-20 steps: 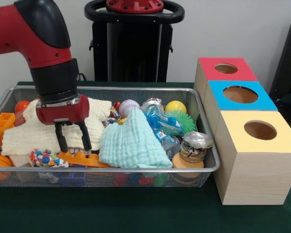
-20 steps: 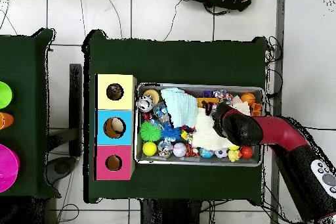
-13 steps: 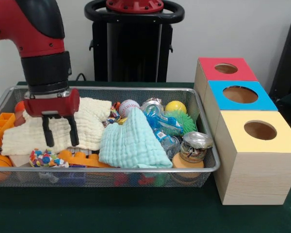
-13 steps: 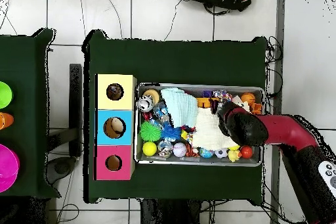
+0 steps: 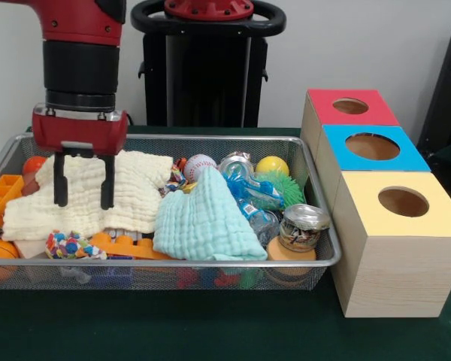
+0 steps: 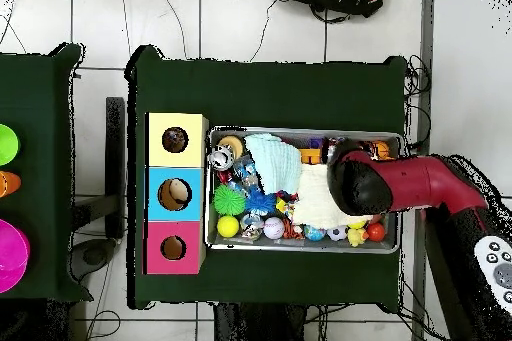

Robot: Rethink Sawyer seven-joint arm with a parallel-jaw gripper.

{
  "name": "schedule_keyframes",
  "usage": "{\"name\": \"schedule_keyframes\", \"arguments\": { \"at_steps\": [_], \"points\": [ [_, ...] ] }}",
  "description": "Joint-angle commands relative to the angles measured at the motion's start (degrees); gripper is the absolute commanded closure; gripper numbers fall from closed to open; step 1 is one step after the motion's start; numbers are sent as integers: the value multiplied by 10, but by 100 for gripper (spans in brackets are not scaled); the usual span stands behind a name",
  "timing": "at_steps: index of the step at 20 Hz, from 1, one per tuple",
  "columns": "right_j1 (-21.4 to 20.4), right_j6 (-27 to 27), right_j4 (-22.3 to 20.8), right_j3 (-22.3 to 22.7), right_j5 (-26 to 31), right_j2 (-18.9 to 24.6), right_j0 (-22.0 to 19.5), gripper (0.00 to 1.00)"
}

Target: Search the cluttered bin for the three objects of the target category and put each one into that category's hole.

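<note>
Silver wire-mesh bin (image 5: 316, 259) on the green tabletop (image 5: 210, 331) holds jumbled toys, many buried under a cream muslin cloth (image 5: 135, 197) and pale-green cloth (image 5: 207, 222). Red-and-black gripper (image 5: 81, 201) hangs above the cream cloth, fingers (image 5: 60, 180) spread, empty; overhead, the arm hides them.

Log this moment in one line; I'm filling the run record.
gripper: open, empty, above cream cloth | mesh bin: cluttered | boxes: beside bin

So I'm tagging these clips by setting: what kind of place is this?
Probably a robotics lab, not a home. A green-covered table stands on a tiled floor with loose cables. On it are a wire bin of toys and three wooden boxes with holes, under the robot's gripper.
</note>
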Motion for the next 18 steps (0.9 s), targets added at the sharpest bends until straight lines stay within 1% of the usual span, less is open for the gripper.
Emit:
{"name": "schedule_keyframes", "arguments": {
  "at_steps": [1, 2, 5, 8, 11, 16, 18],
  "points": [
    [27, -9, -21, -47, 44, -58, 17, 0],
    [39, -9, -22, -55, 39, -60, 19, 0],
    [66, -35, -22, -72, 33, -57, 12, 0],
    [72, -41, -18, -65, 33, -59, 11, 0],
    [90, -54, -12, -66, 37, -55, 4, 0],
    [107, -71, -3, -74, 48, -49, -3, 0],
    [118, -71, -6, -78, 41, -46, -3, 0]
  ]
}}
